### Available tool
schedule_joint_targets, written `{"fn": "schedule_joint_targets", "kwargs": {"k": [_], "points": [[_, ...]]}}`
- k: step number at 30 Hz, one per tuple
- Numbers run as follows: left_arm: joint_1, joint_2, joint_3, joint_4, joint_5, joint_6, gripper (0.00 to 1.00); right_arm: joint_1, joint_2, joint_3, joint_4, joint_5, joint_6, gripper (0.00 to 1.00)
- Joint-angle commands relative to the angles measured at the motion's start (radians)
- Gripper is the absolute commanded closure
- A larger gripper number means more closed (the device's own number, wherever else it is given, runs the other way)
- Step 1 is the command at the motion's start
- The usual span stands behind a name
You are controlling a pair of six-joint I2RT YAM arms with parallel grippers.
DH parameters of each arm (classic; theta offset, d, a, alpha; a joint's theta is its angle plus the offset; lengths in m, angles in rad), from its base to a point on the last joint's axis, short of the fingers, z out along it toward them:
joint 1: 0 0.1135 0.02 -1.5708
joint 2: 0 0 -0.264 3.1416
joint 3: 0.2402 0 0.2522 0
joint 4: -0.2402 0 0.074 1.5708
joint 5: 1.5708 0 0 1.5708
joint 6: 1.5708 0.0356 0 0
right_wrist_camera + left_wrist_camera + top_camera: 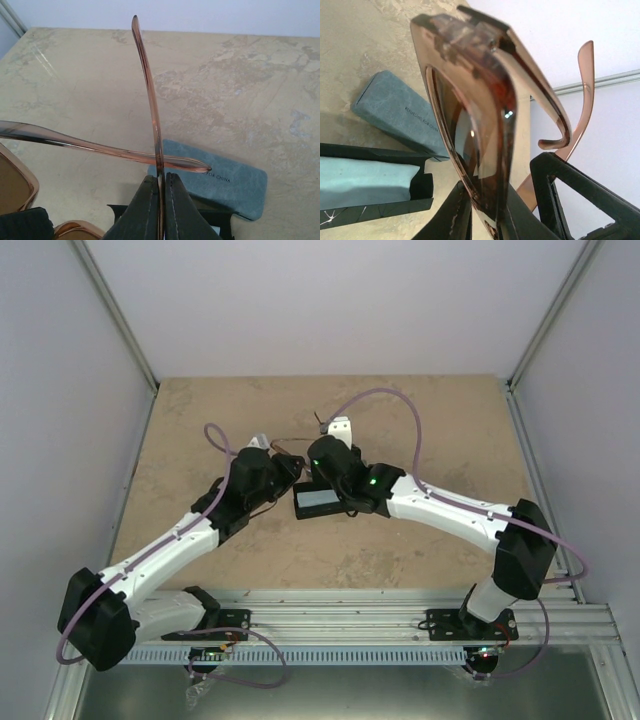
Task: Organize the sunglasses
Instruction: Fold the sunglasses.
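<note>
The brown, amber-framed sunglasses [470, 100] hang above the table between both arms. My left gripper [490, 215] is shut on the lower rim of the front frame, one finger on each side of the lens. One thin temple arm [150, 100] stands upright in my right gripper [161, 200], which is shut on it. The other temple arm [100, 146] crosses it sideways. In the top view the two grippers [290, 468] [318, 452] meet at the table's middle, and only thin brown bits of the sunglasses [287, 444] show.
An open black case [318, 502] with a light-blue cloth [365, 182] in it lies right under the grippers. A grey-blue soft case [400, 112] [225, 182] lies flat on the table just beyond it. White walls stand round the table.
</note>
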Motion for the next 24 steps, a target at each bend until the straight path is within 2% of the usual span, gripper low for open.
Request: {"fn": "schedule_joint_targets", "kwargs": {"k": [1, 4, 7, 12, 15, 17, 21, 23, 24], "points": [[-0.003, 0.014, 0.061, -0.043, -0.042, 0.04, 1.0, 0.004, 0.0, 0.033, 0.02, -0.022, -0.02, 0.9], [-0.001, 0.028, 0.089, -0.076, -0.053, 0.068, 1.0, 0.004, -0.037, 0.027, 0.022, -0.047, -0.045, 0.66], [0.003, 0.038, 0.112, -0.095, -0.058, 0.11, 1.0, 0.002, -0.116, -0.01, 0.033, -0.065, -0.09, 0.47], [0.017, 0.061, 0.13, -0.097, -0.027, 0.209, 1.0, -0.019, -0.3, -0.103, 0.065, -0.091, -0.141, 0.36], [0.019, 0.072, 0.142, -0.094, 0.005, 0.284, 1.0, -0.055, -0.348, -0.116, 0.058, -0.144, -0.152, 0.36], [0.02, 0.082, 0.154, -0.094, 0.032, 0.331, 1.0, -0.067, -0.339, -0.084, 0.034, -0.184, -0.17, 0.41], [0.019, 0.087, 0.167, -0.092, 0.068, 0.388, 1.0, -0.068, -0.27, -0.013, 0.005, -0.278, -0.214, 0.61], [0.02, 0.08, 0.17, -0.092, 0.072, 0.397, 1.0, -0.07, -0.244, 0.004, -0.024, -0.259, -0.183, 0.74], [0.02, 0.077, 0.171, -0.093, 0.073, 0.396, 1.0, -0.071, -0.24, -0.003, -0.021, -0.254, -0.173, 0.76]]}}
